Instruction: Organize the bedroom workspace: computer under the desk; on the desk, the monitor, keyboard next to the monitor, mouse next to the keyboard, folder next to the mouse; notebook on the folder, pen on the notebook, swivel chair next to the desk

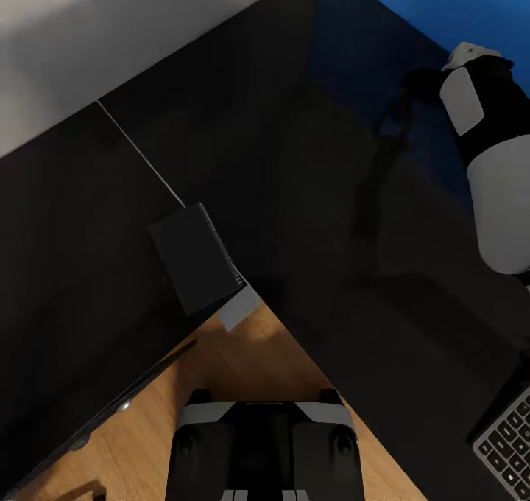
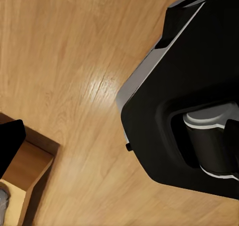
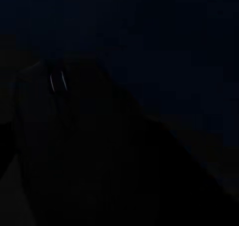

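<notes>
Right wrist view, mouse [image 3: 57,81] just beyond pincer

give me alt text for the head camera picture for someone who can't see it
A glossy black L-shaped desk fills most of the view, a small black notebook near its inner corner. The right arm reaches over it, and a keyboard corner shows at lower right.

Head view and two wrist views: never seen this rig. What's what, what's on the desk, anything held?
It is a simulated two-armed wheeled robot. The head view looks down from its head: a black desk, the notebook at its inner edge, the keyboard at lower right, and the right arm reaching over the desk. The left wrist view looks at the wood floor and the robot's base. The right wrist view is very dark; a mouse seems to lie ahead. Whether the right tool holds anything cannot be told.
</notes>
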You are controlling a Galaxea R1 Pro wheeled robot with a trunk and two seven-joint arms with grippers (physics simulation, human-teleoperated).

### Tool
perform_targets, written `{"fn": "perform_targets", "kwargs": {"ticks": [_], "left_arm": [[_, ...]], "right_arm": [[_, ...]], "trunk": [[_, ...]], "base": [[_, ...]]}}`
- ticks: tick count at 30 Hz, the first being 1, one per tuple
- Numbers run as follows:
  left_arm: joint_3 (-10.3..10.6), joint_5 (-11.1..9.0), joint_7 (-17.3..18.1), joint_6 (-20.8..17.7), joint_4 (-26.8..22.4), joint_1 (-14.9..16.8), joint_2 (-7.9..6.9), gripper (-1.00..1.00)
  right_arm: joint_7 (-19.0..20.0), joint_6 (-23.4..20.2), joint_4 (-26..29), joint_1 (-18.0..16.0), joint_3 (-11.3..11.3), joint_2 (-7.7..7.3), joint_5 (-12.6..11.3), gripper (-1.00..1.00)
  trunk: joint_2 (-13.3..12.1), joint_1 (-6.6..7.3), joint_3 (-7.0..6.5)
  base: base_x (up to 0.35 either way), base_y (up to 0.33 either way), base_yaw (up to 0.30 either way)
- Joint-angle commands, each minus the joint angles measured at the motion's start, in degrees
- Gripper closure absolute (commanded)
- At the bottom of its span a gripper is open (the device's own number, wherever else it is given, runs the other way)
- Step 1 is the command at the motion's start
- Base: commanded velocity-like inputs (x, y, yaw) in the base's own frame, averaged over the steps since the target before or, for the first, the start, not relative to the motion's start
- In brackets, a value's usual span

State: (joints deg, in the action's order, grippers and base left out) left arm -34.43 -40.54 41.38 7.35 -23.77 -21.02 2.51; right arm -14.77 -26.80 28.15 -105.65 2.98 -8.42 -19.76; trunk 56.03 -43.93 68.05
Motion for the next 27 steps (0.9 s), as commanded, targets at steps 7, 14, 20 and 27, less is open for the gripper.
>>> {"fn": "perform_targets", "kwargs": {"ticks": [7, 14, 20, 27], "left_arm": [[-0.03, -0.09, 0.05, -0.1, -0.05, 0.01, 0.0, -1.0], [-0.02, -0.07, 0.05, -0.01, -0.05, 0.03, 0.05, -1.0], [-0.1, -0.13, 0.11, 0.1, -0.05, 0.04, 0.17, -1.0], [-0.11, -0.13, 0.17, 0.12, -0.05, 0.04, 0.15, -1.0]], "right_arm": [[-1.57, -5.39, 7.31, 0.97, 0.39, 1.89, -0.79, 1.0], [-4.44, -10.01, 15.67, 4.09, 0.34, 5.55, -0.73, 1.0], [-14.54, -10.28, 28.14, 13.06, 2.15, 12.2, 0.83, 1.0], [-17.54, -10.3, 34.62, 17.45, 5.03, 14.93, 1.75, 1.0]], "trunk": [[0.04, 0.0, -0.23], [0.04, 0.0, -0.83], [0.04, 0.0, -1.4], [0.04, 0.0, -2.07]], "base": [[-0.032, 0.013, 0.0], [-0.004, 0.002, -0.009], [0.0, 0.0, -0.067], [0.0, 0.0, -0.057]]}}
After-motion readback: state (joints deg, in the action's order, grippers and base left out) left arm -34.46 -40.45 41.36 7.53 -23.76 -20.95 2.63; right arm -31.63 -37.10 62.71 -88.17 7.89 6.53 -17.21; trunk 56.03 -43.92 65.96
